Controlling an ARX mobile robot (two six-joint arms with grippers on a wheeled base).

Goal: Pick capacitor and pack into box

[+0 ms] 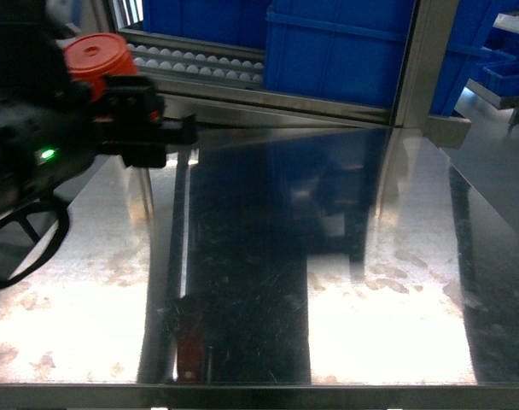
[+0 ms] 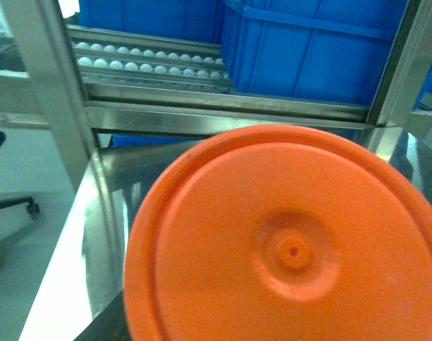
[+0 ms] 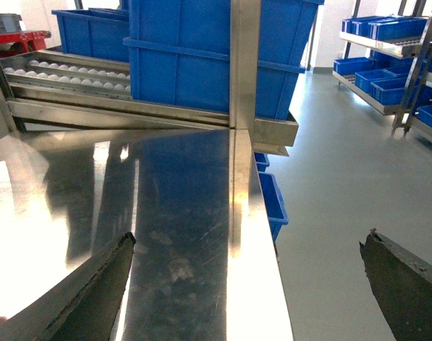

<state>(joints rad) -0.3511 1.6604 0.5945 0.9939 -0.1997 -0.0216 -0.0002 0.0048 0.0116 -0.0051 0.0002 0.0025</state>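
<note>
Currently left gripper (image 1: 144,120) clamps orange capacitor (image 1: 97,60), held high over counter (image 1: 259,282) w/ cap end toward wrist cam, prob. for carry to box. Blue boxes visible. Right gripper (image 3: 248,273) spread wide, empty.

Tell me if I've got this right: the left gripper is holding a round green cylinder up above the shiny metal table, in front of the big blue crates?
Almost. The round cylinder in the left gripper is orange, not green; the head view shows it, and the left wrist view is filled by its orange end. The rest stands: it is held above the shiny metal table, in front of the big blue crates.
</note>
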